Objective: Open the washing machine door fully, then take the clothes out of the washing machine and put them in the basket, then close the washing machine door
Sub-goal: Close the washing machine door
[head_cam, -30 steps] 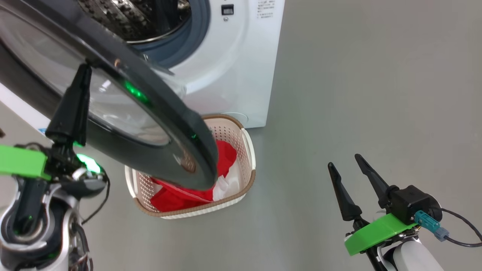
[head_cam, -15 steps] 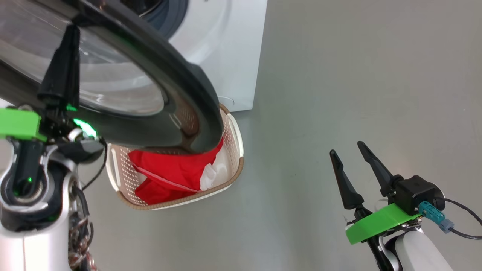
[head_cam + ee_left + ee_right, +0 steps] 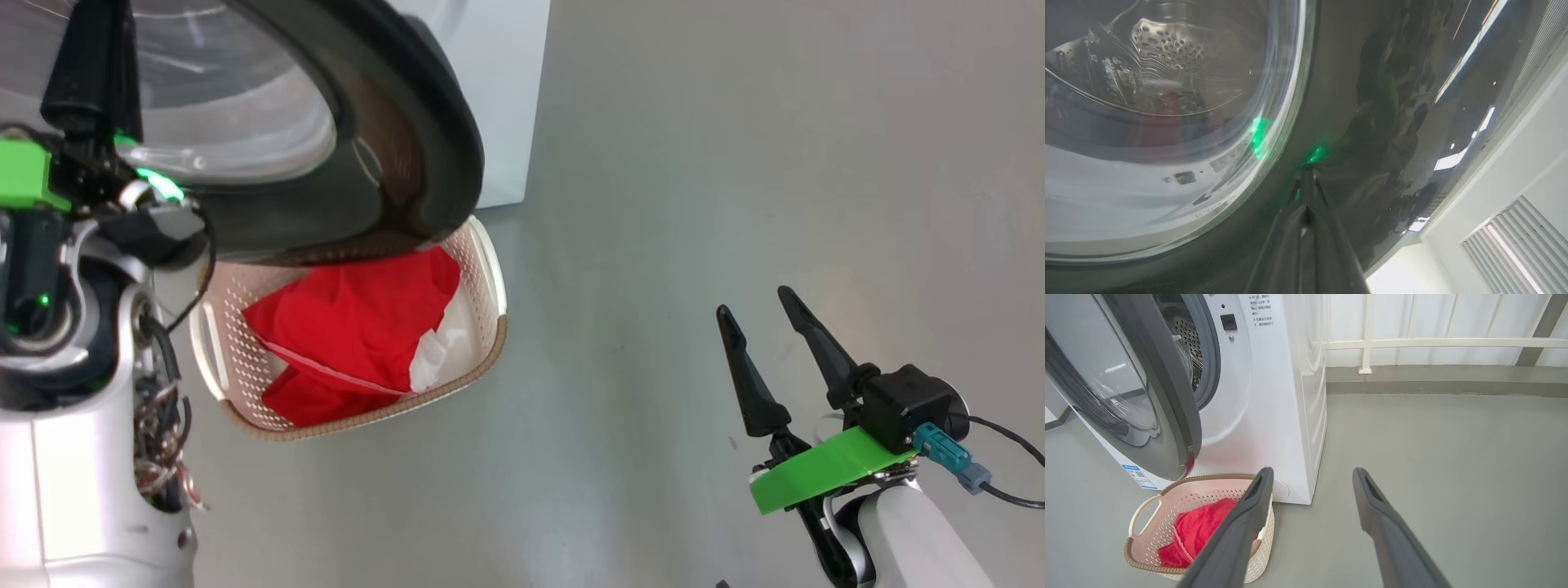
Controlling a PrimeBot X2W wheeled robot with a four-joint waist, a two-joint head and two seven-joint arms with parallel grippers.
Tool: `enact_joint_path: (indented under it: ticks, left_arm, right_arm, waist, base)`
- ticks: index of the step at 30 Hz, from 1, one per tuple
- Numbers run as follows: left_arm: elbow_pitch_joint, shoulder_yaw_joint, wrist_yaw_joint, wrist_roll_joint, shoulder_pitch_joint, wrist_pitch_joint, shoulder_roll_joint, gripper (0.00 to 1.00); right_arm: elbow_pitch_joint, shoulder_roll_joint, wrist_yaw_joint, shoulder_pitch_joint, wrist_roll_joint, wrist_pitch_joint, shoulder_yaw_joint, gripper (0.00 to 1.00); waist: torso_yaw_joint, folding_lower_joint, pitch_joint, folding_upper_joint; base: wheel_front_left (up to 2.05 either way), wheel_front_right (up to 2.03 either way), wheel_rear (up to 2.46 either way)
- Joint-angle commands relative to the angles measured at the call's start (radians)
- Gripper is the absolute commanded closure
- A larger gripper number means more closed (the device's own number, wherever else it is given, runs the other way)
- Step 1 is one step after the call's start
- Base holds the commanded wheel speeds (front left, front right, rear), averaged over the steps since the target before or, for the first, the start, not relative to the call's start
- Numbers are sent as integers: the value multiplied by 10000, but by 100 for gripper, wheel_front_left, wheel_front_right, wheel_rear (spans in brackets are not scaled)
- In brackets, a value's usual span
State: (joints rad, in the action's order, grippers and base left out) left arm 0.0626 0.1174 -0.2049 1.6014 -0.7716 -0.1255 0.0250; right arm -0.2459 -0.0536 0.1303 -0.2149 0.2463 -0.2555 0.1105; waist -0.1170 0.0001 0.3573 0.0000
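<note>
1. The first step, opening, looks done; the large round washing machine door with its glossy black rim and bulging clear glass bowl (image 3: pixel 1167 396) stands swung off the big white front-loading washing machine (image 3: pixel 1274 416), at an angle to its front, with a clear gap at the grey rubber seal.
2. Unloading looks done too, as far as can be seen; the bright red fabric clothes with white patches (image 3: pixel 351 327) lie heaped inside the small cream-white perforated plastic basket with a brown woven-look rim (image 3: pixel 237 351); the basket sits on the grey floor (image 3: pixel 694 163), just in front of the machine and under the door's lower edge.
3. The slice of perforated steel drum (image 3: pixel 1188 335) in the right wrist view shows no red; the rest is hidden behind the door, so I cannot tell whether it is fully empty.
4. The left gripper (image 3: pixel 1306 183) has its fingers pressed together, holding nothing; its tips meet the outer face of the black rim, beside the glass bowl.
5. The right gripper (image 3: pixel 753 300) is spread wide and empty, hanging above bare floor well apart from the basket.
6. By my reading, closing is the step in hand; what is left is to push the door round until it seats against the seal and latches.
</note>
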Motion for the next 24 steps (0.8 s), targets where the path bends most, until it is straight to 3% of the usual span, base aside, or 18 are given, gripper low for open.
enact_joint_path:
  ticks: [1, 10, 20, 21, 22, 24]
  left_arm:
    - [-131, 179, 142, -20, -385, 27, 296, 100]
    - [503, 253, 424, -75, -1267, 94, 421, 100]
    - [576, 180, 613, -72, -1158, -99, 468, 100]
    - [509, 173, 600, -60, -1055, -136, 467, 79]
    - [442, 180, 574, -67, -934, -143, 469, 0]
    - [261, 192, 537, -69, -672, -176, 473, 0]
  right_arm:
    - [255, 0, 4, -167, 20, -63, 187, 0]
    - [341, 7, 4, -224, 7, -63, 154, 0]
    - [246, 18, 4, -247, 0, -63, 113, 0]
    - [236, 19, 4, -240, 2, -63, 107, 0]
    - [226, 19, 4, -225, 6, -63, 98, 0]
    - [203, 21, 4, -191, 12, -63, 89, 0]
  waist:
    - [-94, -1, 156, 0]
    - [-207, -1, 480, 0]
    - [-190, -1, 295, 0]
    - [-175, -1, 229, 0]
    - [-155, -1, 153, 0]
    - [-107, -1, 1, 0]
  base:
    - [0, 0, 0]
    - [0, 0, 0]
    - [0, 0, 0]
    - [0, 0, 0]
    - [0, 0, 0]
    - [0, 0, 0]
